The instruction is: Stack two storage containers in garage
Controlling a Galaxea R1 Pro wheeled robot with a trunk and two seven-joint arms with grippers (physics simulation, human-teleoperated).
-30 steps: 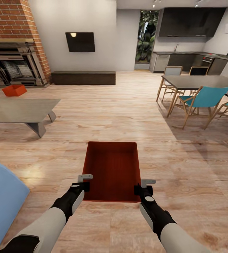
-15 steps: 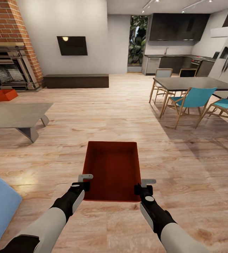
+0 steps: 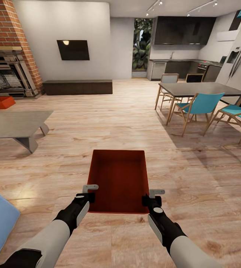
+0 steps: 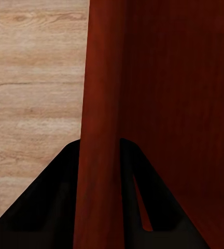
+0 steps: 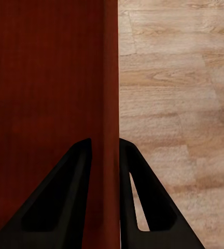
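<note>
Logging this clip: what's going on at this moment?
The robot is in the living room holding one storage container out front with both arms. The left gripper and right gripper each clamp a side wall between their fingers. The other storage container sits on the wood floor by the brick fireplace.

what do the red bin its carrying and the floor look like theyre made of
Held storage container: looks like stained wood, matte; thin, dark reddish-brown walls with fine grain-like streaks and no visible seams, though a render leaves that open. The left gripper and right gripper have their jaws shut on its side walls.
Floor: light wood planks with visible grain, plank joints and a soft sheen.
</note>
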